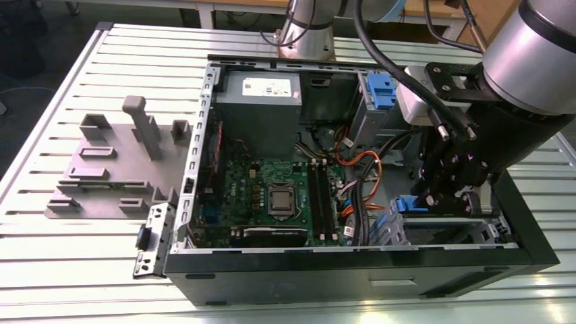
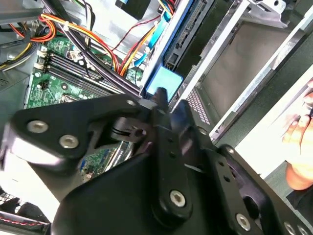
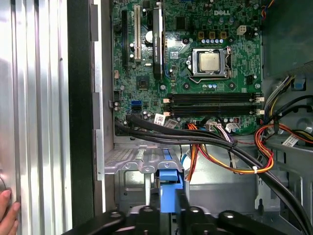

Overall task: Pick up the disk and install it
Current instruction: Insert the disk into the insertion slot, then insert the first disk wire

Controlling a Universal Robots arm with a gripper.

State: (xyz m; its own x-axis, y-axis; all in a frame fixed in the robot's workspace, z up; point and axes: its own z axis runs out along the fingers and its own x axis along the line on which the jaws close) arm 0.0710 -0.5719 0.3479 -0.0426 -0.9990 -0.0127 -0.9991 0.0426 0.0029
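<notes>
One gripper (image 3: pixel 168 199) here, and its fingers look part open around the blue end tab of the disk (image 3: pixel 169 182). It's standing edge-on, probably so the carrier rails line up with the slot. The disk looks partway into the metal drive cage (image 3: pixel 131 159) at a corner of the open computer case (image 1: pixel 360 273), just beside the orange cables (image 3: pixel 220 159). That case also holds the motherboard (image 1: pixel 270 185) and the power supply (image 1: pixel 261 91).
</notes>
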